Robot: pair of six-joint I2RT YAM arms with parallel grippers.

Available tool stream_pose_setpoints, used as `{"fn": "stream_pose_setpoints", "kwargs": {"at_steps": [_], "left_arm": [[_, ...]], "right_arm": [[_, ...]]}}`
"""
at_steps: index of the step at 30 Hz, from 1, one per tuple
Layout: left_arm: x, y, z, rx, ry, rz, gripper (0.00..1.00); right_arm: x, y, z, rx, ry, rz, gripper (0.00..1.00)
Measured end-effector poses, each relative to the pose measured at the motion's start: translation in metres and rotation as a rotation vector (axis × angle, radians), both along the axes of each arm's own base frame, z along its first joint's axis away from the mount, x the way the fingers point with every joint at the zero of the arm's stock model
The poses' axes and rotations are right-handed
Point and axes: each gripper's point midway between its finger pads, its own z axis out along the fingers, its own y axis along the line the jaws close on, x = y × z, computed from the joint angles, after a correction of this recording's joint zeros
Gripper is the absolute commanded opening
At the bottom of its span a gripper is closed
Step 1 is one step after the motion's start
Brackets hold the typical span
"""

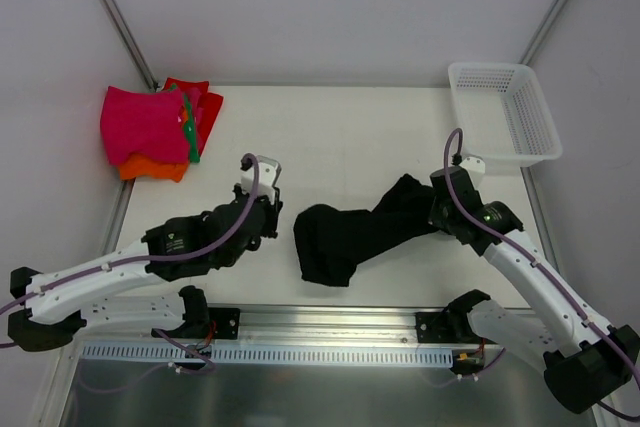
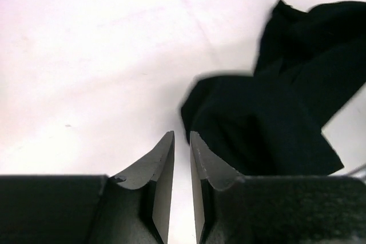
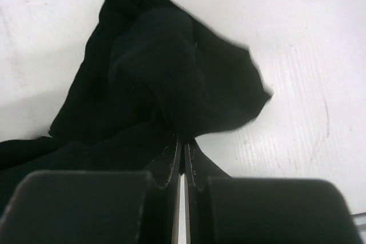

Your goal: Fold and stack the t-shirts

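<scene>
Progress: folded t-shirts [image 1: 150, 132] stacked at far-left corner of bench [image 1: 340, 137]; black t-shirt [image 1: 345, 237] lies crumpled mid-bench, not yet folded; right claw [image 3: 183, 144] clamped on its right end; left claw [image 2: 182, 141] slightly parted, empty, near its left edge; folding and stacking remain.

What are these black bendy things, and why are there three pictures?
They are two robot arms bolted to a white table. The big picture looks down from above; the other two come from wrist cameras. A crumpled black cloth t-shirt lies in the middle. The right end effector, the arm's pinching fingers, is shut on one end of it. The left end effector is slightly open and holds nothing. Back left: a pile of folded pink, orange, red and green t-shirts. Back right: a white plastic mesh basket.
</scene>
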Motion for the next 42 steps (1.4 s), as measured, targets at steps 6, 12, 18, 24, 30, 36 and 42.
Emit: {"fn": "stream_pose_setpoints", "kwargs": {"at_steps": [6, 12, 18, 24, 30, 36, 42], "left_arm": [[0.004, 0.044, 0.041, -0.034, -0.086, 0.119, 0.18], [0.004, 0.052, 0.06, -0.066, -0.11, 0.136, 0.24], [0.008, 0.003, 0.01, 0.097, -0.029, 0.023, 0.78], [0.005, -0.041, -0.069, 0.225, 0.085, -0.138, 0.97], [0.021, -0.07, -0.087, 0.175, 0.114, -0.19, 0.98], [0.034, -0.101, -0.125, 0.183, 0.168, -0.25, 0.97], [0.05, -0.114, -0.18, 0.219, 0.276, -0.284, 0.94]], "right_arm": [[-0.001, -0.008, -0.001, -0.031, 0.006, -0.017, 0.0], [-0.001, -0.01, -0.001, -0.041, 0.006, -0.017, 0.01], [-0.001, -0.01, -0.001, -0.04, 0.007, -0.017, 0.0], [-0.001, -0.01, -0.001, -0.039, 0.008, -0.016, 0.01], [-0.002, -0.009, -0.001, -0.034, 0.01, -0.011, 0.01], [-0.004, -0.009, -0.007, -0.036, 0.022, -0.01, 0.0], [-0.006, -0.01, -0.013, -0.043, 0.037, -0.009, 0.0]]}}
